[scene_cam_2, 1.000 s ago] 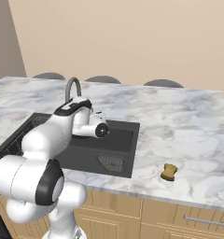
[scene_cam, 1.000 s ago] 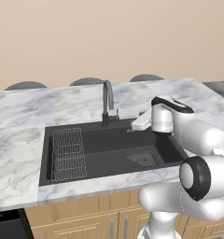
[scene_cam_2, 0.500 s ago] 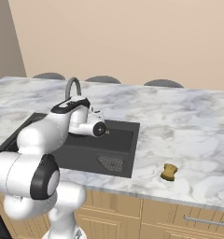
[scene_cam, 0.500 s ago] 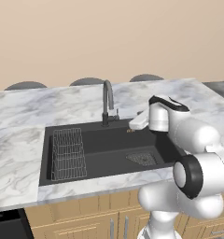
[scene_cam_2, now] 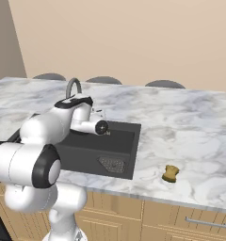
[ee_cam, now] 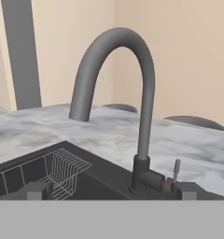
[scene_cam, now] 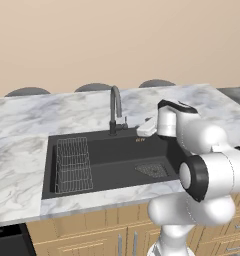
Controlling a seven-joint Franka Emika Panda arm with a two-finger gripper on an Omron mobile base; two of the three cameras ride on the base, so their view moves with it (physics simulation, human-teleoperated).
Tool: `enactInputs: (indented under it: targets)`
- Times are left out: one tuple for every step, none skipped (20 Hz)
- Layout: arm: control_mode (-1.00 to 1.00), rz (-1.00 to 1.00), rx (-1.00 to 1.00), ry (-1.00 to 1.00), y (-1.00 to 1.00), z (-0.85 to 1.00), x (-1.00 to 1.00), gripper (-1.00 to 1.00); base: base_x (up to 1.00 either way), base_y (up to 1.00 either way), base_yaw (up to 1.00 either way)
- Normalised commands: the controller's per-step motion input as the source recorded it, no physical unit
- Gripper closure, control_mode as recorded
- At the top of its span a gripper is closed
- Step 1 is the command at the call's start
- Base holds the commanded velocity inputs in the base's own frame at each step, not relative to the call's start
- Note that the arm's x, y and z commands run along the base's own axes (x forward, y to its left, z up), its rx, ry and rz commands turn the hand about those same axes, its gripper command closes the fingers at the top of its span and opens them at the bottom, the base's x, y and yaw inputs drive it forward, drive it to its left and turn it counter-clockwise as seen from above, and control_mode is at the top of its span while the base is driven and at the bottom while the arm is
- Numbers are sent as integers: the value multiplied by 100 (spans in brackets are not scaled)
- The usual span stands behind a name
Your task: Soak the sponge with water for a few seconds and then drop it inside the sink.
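Left of the gripper (ee_cam: 111, 190), inside the sink (scene_cam: 99, 172), a wire rack (scene_cam: 72, 165) is seen standing along the basin's far-left end; nothing is seen resting in it. Ahead of the gripper and a little to its right, the faucet (ee_cam: 118, 98) rises from the back rim of the basin, its curved spout arching toward the rack side. The small lever handle (ee_cam: 176, 169) at the faucet base is seen just ahead of the right fingertip (ee_cam: 186, 190). No blue stream is seen falling from the spout, so the water is judged to be off.

The jaws are held wide apart, with nothing between them. The hand is pointed level at the faucet base, above the basin's back right part, and this pose is judged to be meant for working the lever, so that water will be running before the sponge is brought.

Below the gripper, the basin floor holds a grey mesh drain (scene_cam: 153, 170) toward the right end; otherwise the basin is bare and dry-looking.

Well to the right of the gripper, beyond the sink's right rim, the sponge (scene_cam_2: 170, 173) is seen lying alone on the marble countertop (scene_cam_2: 181, 136), near its front edge. It is untouched, so fetching and soaking are judged not yet begun.
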Motion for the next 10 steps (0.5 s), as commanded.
enactInputs:
  targets:
    - [-100, 3, 0, 0, 0, -15, 12, -100, 0, 0, 0]
    - [-100, 3, 0, 0, 0, -16, 13, -100, 0, 0, 0]
    - [-100, 3, 0, 0, 0, -16, 14, -100, 0, 0, 0]
    - [-100, 3, 0, 0, 0, -17, 14, -100, 0, 0, 0]
    - [-100, 3, 0, 0, 0, -15, 14, -100, 0, 0, 0]
    - [-100, 3, 0, 0, 0, -14, 14, -100, 0, 0, 0]
    - [-100, 2, 0, 0, 0, -11, 16, -100, 0, 0, 0]
    - [-100, 1, 0, 0, 0, -11, 16, -100, 0, 0, 0]
    - [-100, 1, 0, 0, 0, -8, 17, -100, 0, 0, 0]
    - [-100, 0, 0, 0, 0, -8, 17, -100, 0, 0, 0]
